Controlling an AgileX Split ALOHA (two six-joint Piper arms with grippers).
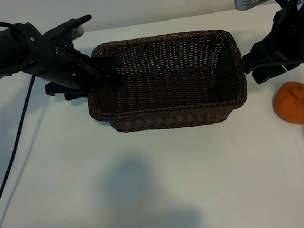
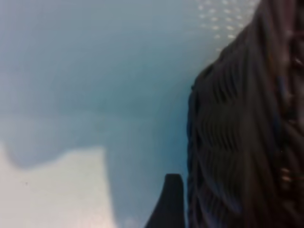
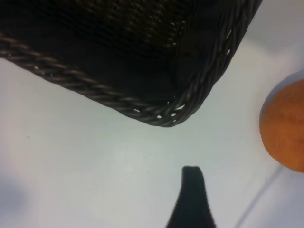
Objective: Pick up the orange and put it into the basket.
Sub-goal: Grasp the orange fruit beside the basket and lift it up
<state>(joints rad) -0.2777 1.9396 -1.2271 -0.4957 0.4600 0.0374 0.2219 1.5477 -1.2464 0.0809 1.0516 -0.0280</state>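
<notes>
Orange [image 1: 296, 102] sits on the table at basket's [image 1: 170, 117] 3 o'clock, not yet picked. Right gripper [image 1: 256, 69] hangs empty above and between them, jaws fairly wide; drop it centred over the fruit. Left gripper [image 1: 110, 74] at basket's 9 o'clock rim; spread unclear.

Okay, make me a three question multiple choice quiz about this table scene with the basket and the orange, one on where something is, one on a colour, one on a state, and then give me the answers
1. Where is the orange?
A. inside the basket
B. on the table beside the basket's right end
C. in the left gripper

2. What colour is the basket?
A. dark brown
B. white
C. green

3. What is in the basket?
A. the orange
B. nothing but a fingertip of the left gripper at its left rim
C. a cloth

Answers:
1 B: the orange lies on the white table, apart from the basket, below the right gripper.
2 A: its wicker is dark brown.
3 B: the woven floor shows bare.
</notes>
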